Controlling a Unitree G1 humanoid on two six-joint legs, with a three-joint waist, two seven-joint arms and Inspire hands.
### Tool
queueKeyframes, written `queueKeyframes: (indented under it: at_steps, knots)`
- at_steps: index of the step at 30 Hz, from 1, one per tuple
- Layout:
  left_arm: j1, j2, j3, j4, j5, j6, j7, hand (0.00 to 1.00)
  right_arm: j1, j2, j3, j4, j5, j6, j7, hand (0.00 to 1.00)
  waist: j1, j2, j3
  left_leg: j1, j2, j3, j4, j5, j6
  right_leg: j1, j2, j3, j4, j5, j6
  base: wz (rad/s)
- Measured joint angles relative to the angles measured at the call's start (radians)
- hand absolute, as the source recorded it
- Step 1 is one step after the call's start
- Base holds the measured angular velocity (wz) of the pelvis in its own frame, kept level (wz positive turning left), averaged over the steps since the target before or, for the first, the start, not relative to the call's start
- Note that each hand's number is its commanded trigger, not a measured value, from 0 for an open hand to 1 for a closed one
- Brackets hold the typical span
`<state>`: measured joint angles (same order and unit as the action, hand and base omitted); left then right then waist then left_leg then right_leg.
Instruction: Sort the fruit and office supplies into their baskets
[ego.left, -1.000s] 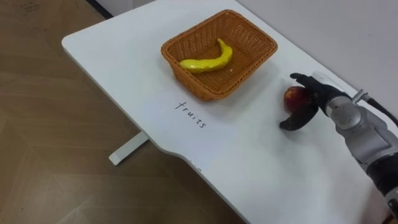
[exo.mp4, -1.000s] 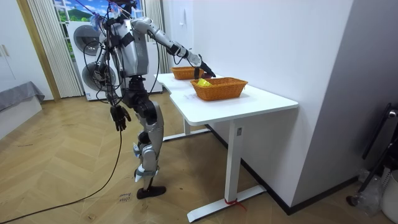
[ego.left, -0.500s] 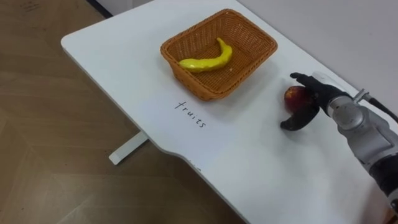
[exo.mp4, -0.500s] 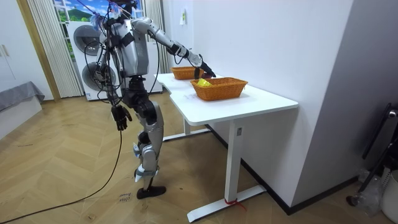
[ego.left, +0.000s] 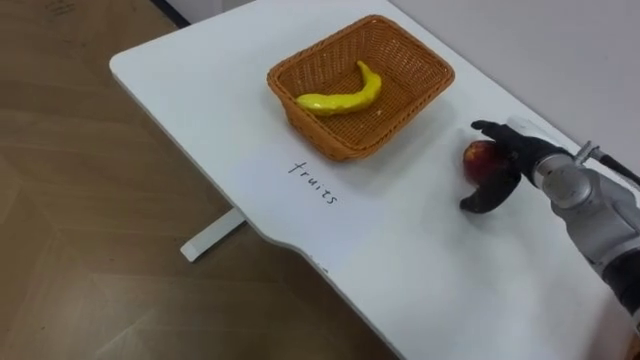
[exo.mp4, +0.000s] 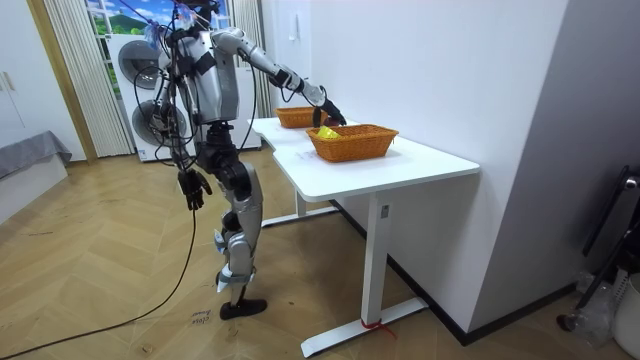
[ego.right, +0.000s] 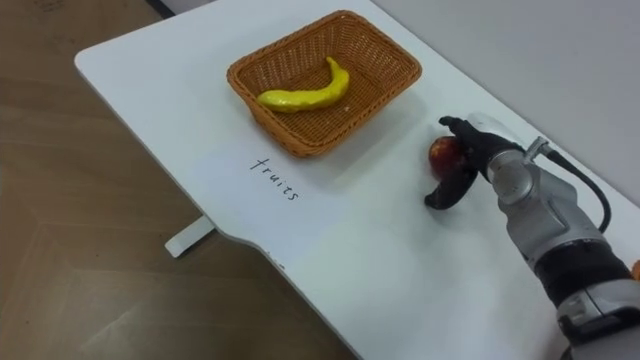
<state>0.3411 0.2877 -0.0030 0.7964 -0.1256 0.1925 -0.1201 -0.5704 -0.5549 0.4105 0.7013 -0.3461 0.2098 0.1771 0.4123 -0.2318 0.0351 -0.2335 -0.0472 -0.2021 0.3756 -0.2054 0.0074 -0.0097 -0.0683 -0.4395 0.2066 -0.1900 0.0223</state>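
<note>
A red apple (ego.left: 478, 158) lies on the white table (ego.left: 200, 90), to the right of a brown wicker basket (ego.left: 310, 125). A yellow banana (ego.left: 340, 95) rests inside that basket. My right hand (ego.left: 520, 160) reaches in from the right and cups the apple. Its fingers arch over the far side and its thumb sits on the near side, with a gap to the fruit, so the hand is open. In the room view my left hand (exo.mp4: 193, 187) hangs relaxed at my side.
The word "fruits" (ego.left: 313, 182) is handwritten on the table in front of the basket. A second wicker basket (exo.mp4: 297, 117) stands further along the table. The table's near edge drops to wooden floor (ego.left: 90, 250) on the left. I stand at the table's side.
The eye view has shifted slightly, so the camera moved. My right hand stays cupped around the apple, and the apple, banana and basket have not moved.
</note>
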Motion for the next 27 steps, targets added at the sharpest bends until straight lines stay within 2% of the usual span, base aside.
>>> queueKeyframes:
  at_steps: [4, 27]
  knots:
    - [0.0, 0.0, 0.0, 0.001, 0.0, -0.002, 0.001, 0.0, 0.0, 0.0, 0.005, 0.017, -0.018, 0.001, 0.006, 1.0, 0.004, -0.003, 0.0031, 0.0, 0.0, 0.0, 0.0, 0.0, 0.0, -0.001, 0.0, 0.0, 0.0, 0.0, 0.0, 0.0]
    - [-0.023, 0.005, 0.002, 0.015, 0.002, -0.011, 0.021, 0.0, -0.008, 0.0, 0.005, 0.026, -0.022, 0.002, -0.004, 1.0, 0.007, -0.004, 0.0024, 0.0, 0.001, 0.003, -0.011, 0.0, 0.0, -0.005, 0.0, -0.001, -0.001, 0.0, 0.0, 0.0]
